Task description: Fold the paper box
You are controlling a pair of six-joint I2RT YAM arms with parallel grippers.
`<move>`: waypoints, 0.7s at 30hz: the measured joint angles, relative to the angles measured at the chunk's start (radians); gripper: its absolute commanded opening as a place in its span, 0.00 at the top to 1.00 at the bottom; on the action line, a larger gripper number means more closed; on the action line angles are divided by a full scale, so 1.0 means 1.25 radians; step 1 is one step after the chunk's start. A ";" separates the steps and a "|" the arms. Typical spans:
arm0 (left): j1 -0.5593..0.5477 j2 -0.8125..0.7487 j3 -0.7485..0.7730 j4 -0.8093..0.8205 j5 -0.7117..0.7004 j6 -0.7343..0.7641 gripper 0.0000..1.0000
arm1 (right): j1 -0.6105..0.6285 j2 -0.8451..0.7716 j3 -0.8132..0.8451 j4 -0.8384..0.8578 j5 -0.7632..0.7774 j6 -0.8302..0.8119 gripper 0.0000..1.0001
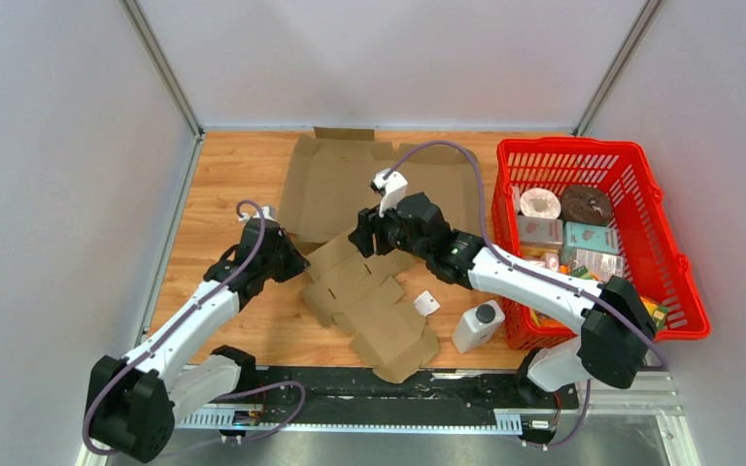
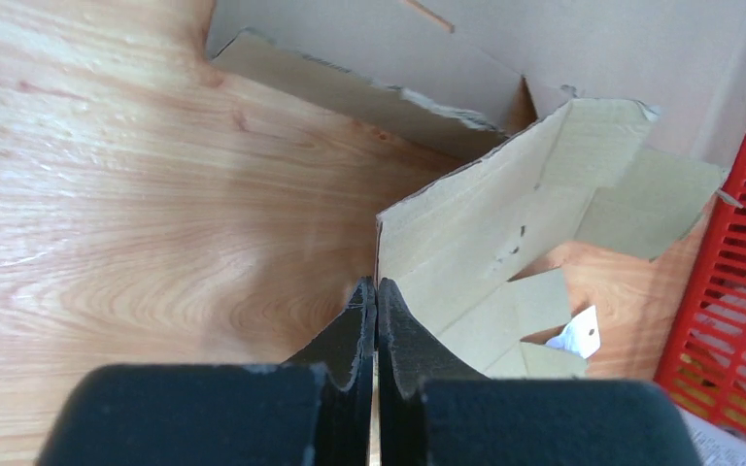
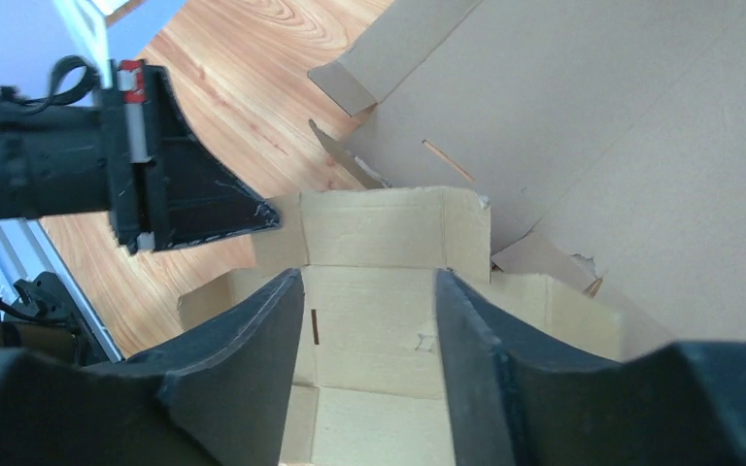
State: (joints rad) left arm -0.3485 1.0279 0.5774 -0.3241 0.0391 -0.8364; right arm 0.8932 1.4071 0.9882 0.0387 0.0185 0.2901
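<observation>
Here the flat box (image 1: 369, 301) lay mid-surface (image 1: 233, 184), one flap (image 2: 505, 194) raised. The left end effector (image 2: 376, 296) pinched that flap's edge; the right end effector (image 3: 369, 282) stood parted, empty, over a panel. Next, likely, a regrasp to crease the wall upright.

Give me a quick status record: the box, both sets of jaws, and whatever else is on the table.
paper box: unfolded, lying mid-table, with the flap at its left end lifted
left jaws: shut, pinching that flap's edge
right jaws: open above the box's far end, gripping nothing
cardboard sheet: flat on the table, behind the box
red basket: right side, filled with packaged goods
white bottle: on the table by the basket's near left corner
fold status: box not yet formed
</observation>
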 measured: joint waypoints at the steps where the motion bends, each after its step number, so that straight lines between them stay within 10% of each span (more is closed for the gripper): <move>1: -0.007 -0.018 0.011 -0.019 -0.013 0.014 1.00 | 0.000 0.013 0.034 -0.034 -0.001 -0.006 0.36; 21: -0.058 -0.137 0.117 -0.175 -0.079 0.292 1.00 | -0.037 0.267 0.476 -0.470 -0.306 -0.432 0.38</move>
State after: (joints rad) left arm -0.4210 0.8566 0.7235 -0.5430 -0.0593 -0.4709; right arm 0.8474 1.7412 1.5833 -0.5488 -0.3645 -0.2501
